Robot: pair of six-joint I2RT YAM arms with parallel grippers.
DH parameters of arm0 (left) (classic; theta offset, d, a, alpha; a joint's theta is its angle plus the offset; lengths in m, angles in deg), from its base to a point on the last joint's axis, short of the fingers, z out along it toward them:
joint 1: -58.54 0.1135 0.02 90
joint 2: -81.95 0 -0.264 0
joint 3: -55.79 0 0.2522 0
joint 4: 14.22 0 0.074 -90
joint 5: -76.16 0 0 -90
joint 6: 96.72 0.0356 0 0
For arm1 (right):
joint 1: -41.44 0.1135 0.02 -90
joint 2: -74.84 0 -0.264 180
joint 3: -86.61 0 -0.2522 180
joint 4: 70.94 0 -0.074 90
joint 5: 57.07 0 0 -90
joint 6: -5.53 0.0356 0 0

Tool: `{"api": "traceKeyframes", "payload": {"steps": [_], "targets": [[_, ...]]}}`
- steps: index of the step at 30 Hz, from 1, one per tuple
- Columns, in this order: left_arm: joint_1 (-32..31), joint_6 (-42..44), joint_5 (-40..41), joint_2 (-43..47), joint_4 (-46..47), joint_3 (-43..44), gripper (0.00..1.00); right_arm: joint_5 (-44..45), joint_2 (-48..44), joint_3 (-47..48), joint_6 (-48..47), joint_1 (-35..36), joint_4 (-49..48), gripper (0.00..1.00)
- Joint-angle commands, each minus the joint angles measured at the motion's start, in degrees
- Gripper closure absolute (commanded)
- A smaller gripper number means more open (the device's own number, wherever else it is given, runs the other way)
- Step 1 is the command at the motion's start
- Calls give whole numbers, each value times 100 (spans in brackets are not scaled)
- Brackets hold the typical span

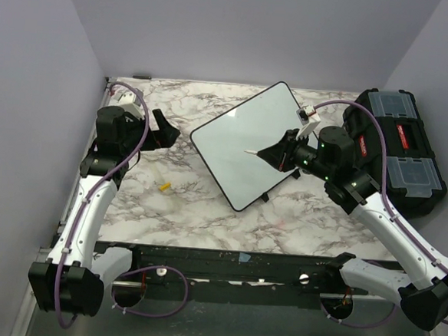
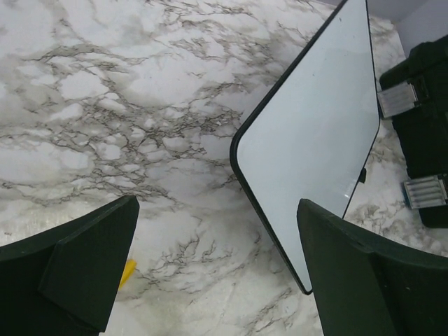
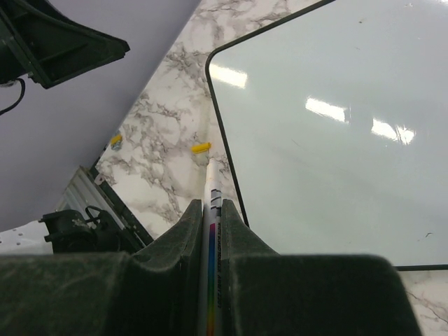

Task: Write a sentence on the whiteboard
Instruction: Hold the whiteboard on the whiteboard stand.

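toolbox (image 1: 400, 149) labels, marker (image 3: 212, 199) print, none legible

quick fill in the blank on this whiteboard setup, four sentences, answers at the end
1. The right gripper is ____ on the marker.
2. The left gripper is ____, with nothing between its fingers, above the table.
3. The whiteboard bears ____ writing so far.
4. In the top view, a small yellow piece lies to the ____ of the whiteboard.

Missing words: shut; open; no; left
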Motion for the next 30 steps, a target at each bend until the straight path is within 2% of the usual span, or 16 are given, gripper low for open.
{"api": "traceKeyframes", "payload": {"steps": [1,15,20,24,30], "targets": [[33,505,-970,-433,-79,510,1,137,-71,-29,-86,-16,135,99],[18,735,-2201,-2415,-489,2103,2,269,-108,46,-225,-16,464,99],[-111,1018,-2579,-3116,-931,2644,6,499,-160,61,-159,-23,648,99],[-336,1206,-2742,-3502,-1129,2751,11,632,-244,17,-105,-17,841,99],[-716,1353,-2745,-3786,-1232,2696,14,379,-435,-59,-211,-16,999,99]]}}
